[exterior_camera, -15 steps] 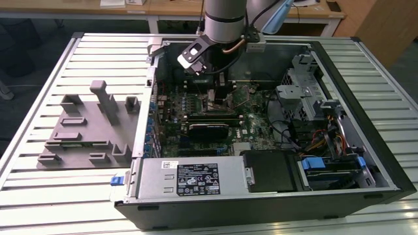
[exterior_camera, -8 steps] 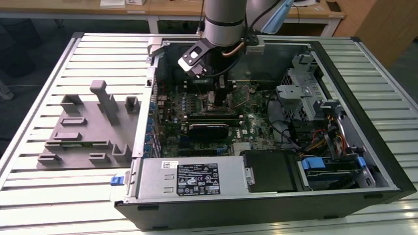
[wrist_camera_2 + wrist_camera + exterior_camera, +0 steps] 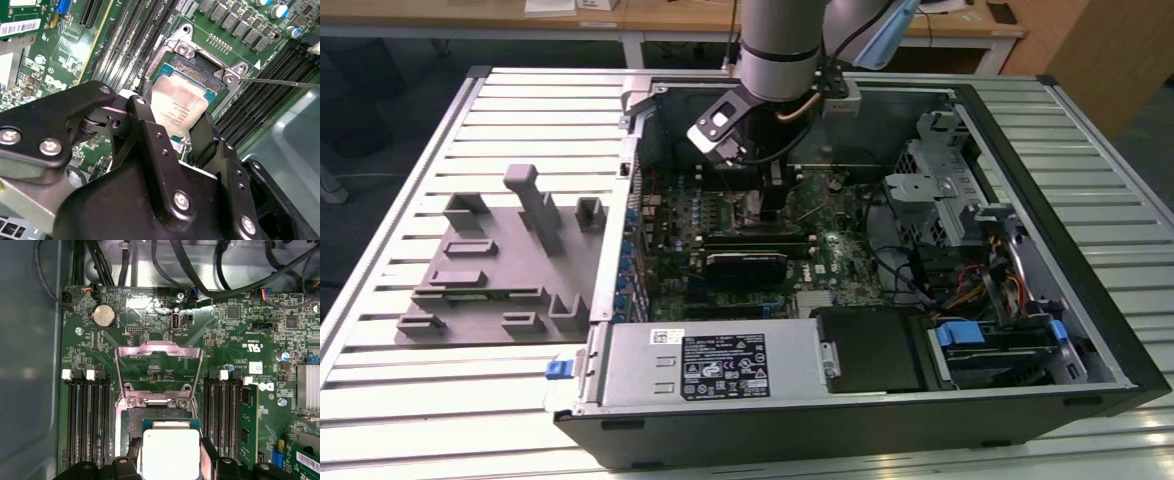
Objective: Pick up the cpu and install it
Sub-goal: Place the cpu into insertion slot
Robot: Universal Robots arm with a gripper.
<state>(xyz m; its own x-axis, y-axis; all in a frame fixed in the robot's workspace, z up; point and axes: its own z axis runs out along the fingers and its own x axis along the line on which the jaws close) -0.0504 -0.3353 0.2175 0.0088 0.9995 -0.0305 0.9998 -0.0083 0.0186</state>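
The cpu (image 3: 177,105), a flat square chip with a silvery top and a thin greenish rim, sits between my black fingers (image 3: 145,117) just over the motherboard's open socket (image 3: 196,64). My gripper (image 3: 174,111) is shut on it, one finger against each of two opposite edges. The first wrist view shows the cpu (image 3: 170,452) low over the socket (image 3: 161,415), with the metal load plate (image 3: 159,347) swung up and open. In the exterior view my gripper (image 3: 774,200) reaches down into the open computer case (image 3: 1067,300) above the board's middle.
Memory slots (image 3: 89,415) flank the socket on both sides. A thin lever rod (image 3: 280,82) sticks out beside it. A grey fixture block (image 3: 500,265) lies on the slatted table at the exterior view's left. Power supply (image 3: 707,365), drive cage (image 3: 947,200) and cables crowd the case.
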